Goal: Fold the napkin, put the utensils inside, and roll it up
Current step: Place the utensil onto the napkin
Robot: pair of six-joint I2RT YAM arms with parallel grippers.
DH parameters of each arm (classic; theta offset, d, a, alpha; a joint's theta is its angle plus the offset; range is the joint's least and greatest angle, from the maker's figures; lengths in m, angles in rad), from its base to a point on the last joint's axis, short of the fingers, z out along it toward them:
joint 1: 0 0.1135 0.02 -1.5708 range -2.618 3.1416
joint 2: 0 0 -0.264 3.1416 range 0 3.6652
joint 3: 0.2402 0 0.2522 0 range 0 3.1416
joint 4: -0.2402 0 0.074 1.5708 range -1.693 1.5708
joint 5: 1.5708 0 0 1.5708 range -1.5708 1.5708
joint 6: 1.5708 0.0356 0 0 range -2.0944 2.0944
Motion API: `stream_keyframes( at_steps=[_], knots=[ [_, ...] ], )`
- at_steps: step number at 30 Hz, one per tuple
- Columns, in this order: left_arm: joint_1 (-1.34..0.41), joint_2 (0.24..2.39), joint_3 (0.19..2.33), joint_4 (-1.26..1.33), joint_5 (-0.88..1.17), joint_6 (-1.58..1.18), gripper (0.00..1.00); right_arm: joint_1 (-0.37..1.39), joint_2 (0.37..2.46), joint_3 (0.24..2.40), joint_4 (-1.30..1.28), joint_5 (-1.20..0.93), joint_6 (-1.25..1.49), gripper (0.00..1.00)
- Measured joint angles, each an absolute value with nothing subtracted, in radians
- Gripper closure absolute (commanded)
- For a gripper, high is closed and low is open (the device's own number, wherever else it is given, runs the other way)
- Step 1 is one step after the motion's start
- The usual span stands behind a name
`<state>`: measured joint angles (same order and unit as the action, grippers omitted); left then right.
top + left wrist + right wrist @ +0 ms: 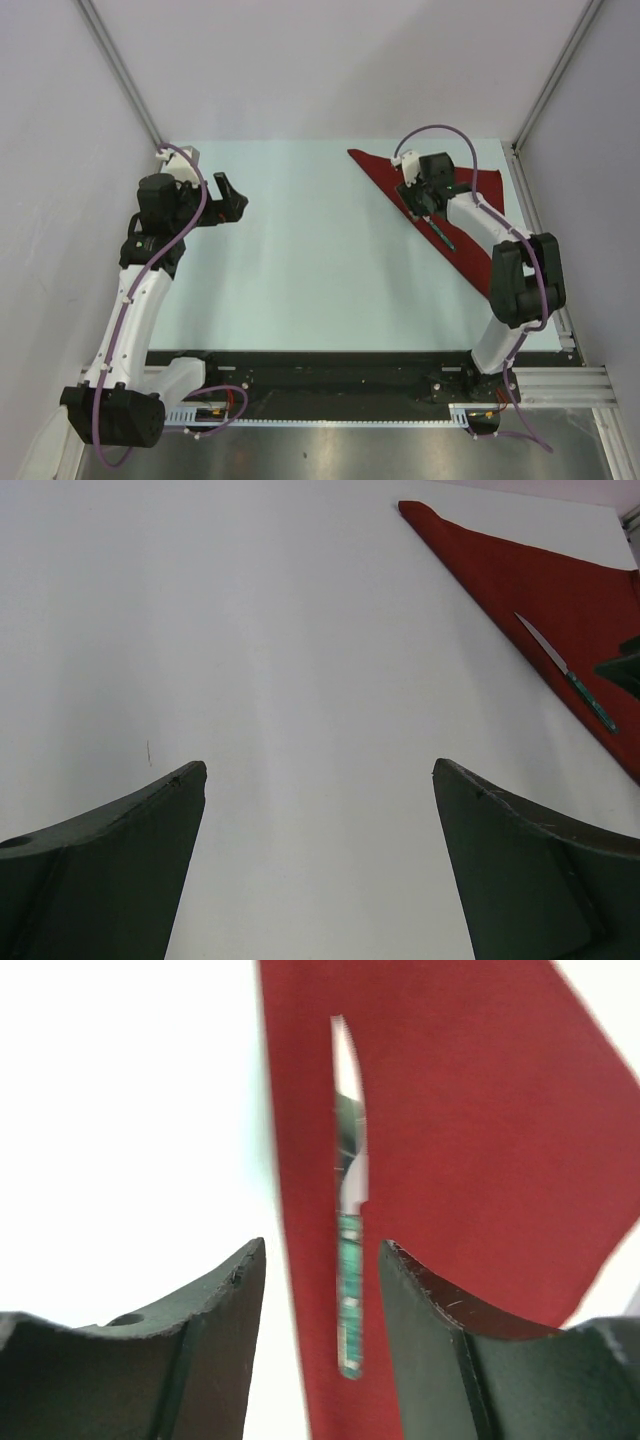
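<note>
Pale table (300,260) is carrying the napkin (520,580) folded to a triangle at two o'clock, knife (348,1250) lying on it along the long edge, right gripper (322,1260) hovering spread astride the handle, left gripper (320,770) idling spread at nine o'clock; rolling is judged outstanding.
</note>
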<state>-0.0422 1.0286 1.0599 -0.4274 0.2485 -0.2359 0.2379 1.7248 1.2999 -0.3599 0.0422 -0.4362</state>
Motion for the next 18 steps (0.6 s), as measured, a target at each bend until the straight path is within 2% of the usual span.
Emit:
stream_keyframes(
  at_steps=[5, 18],
  knots=[
    [-0.042, 1.029, 1.06, -0.427, 0.249, -0.236, 0.0, 0.247, 1.793, 1.266, -0.335, 0.049, -0.403, 0.55],
    [-0.041, 1.029, 1.059, -0.427, 0.251, -0.236, 0.0, 0.244, 1.885, 1.24, -0.308, 0.083, -0.386, 0.64]
  ],
)
